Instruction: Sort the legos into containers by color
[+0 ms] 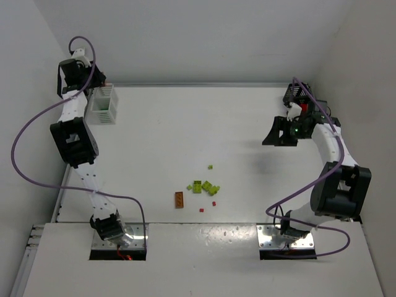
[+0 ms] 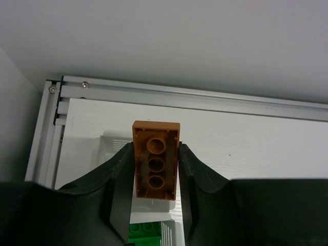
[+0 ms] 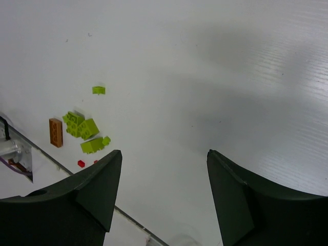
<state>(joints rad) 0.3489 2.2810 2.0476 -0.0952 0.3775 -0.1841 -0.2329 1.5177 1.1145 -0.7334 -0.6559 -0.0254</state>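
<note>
An orange brick (image 2: 155, 166) stands upright, pinched by its long sides between the left gripper's (image 2: 155, 154) fingers (image 2: 120, 179), over the white bin (image 1: 102, 106) at the table's (image 1: 185, 124) far-left corner. Loose legos (image 1: 204, 187) lie near the middle of the near edge. The right gripper (image 3: 161, 174) hangs wide open and holds nothing, near the right edge.

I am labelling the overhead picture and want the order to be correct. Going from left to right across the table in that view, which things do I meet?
white bin → orange brick → lime bricks → black bin
</note>
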